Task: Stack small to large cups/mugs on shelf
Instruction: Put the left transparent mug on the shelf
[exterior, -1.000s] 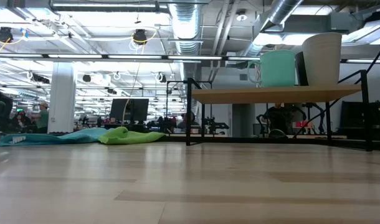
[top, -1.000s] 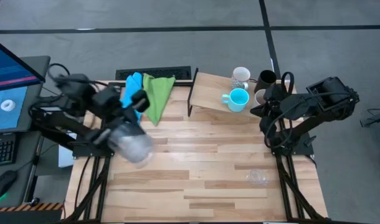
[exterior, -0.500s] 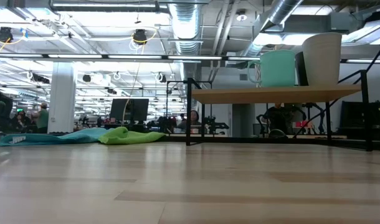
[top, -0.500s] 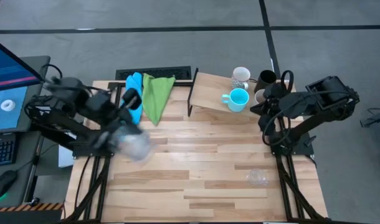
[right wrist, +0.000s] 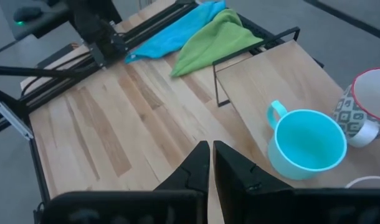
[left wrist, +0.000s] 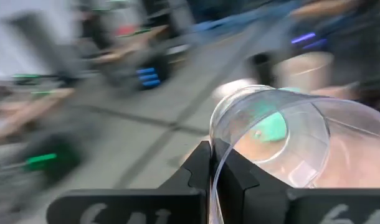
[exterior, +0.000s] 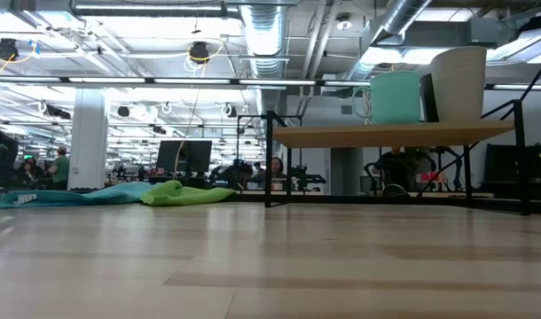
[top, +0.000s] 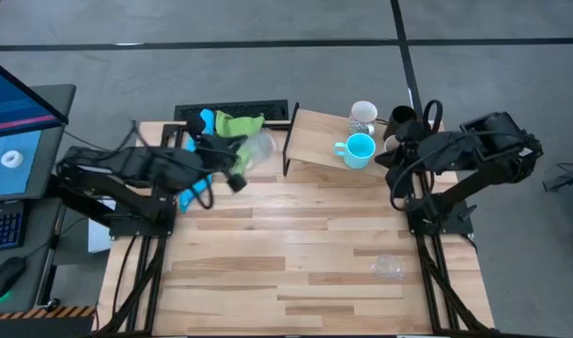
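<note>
Left gripper [left wrist: 210, 177] is pinching the rim of a small clear cup [left wrist: 271, 140], carrying it over the green cloth [top: 232, 125] toward the shelf [top: 317, 141]; thin plastic, light, slippery, likely crushable, so a gentle rim hold suits; right gripper [right wrist: 211, 163] is hovering nearly closed, empty, near the cyan mug [right wrist: 305, 144]

You see the table [top: 296, 253] evenly lit from overhead, soft shadows pooling under the arms. At table height, ceiling strip lights [exterior: 155, 81] glare white while the near planks smear out of focus. Your left wrist camera streaks the whole background with motion blur; only the clear cup [left wrist: 283, 143] and the dark fingers [left wrist: 199, 171] stay sharp. Your right wrist view is crisp, the cyan mug [right wrist: 307, 144] casting a faint shadow.
</note>
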You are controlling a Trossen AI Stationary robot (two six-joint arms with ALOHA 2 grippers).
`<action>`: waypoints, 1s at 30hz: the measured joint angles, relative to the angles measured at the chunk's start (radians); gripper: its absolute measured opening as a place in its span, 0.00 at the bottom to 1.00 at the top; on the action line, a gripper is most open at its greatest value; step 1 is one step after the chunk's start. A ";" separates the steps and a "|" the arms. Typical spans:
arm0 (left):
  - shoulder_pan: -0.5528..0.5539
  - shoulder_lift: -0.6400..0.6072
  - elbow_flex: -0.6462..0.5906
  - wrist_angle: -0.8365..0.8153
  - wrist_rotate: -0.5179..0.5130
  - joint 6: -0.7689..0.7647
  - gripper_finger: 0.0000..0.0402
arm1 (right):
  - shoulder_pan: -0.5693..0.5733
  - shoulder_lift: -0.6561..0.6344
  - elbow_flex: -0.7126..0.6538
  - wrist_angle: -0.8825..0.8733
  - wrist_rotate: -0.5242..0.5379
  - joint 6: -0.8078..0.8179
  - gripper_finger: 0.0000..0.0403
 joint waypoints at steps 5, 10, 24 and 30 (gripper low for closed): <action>0.006 0.087 0.000 0.010 -0.320 0.141 0.00 | -0.027 0.000 0.000 0.009 -0.001 0.000 0.11; 0.054 0.145 0.000 0.087 -0.309 0.254 0.00 | -0.047 0.000 0.000 0.016 -0.002 0.001 0.11; 0.442 0.283 0.278 -0.029 0.448 0.136 0.00 | -0.060 0.006 0.001 0.025 -0.003 0.002 0.11; 0.556 0.468 0.401 -0.202 0.590 0.143 0.00 | -0.059 0.010 0.001 0.028 -0.004 0.007 0.11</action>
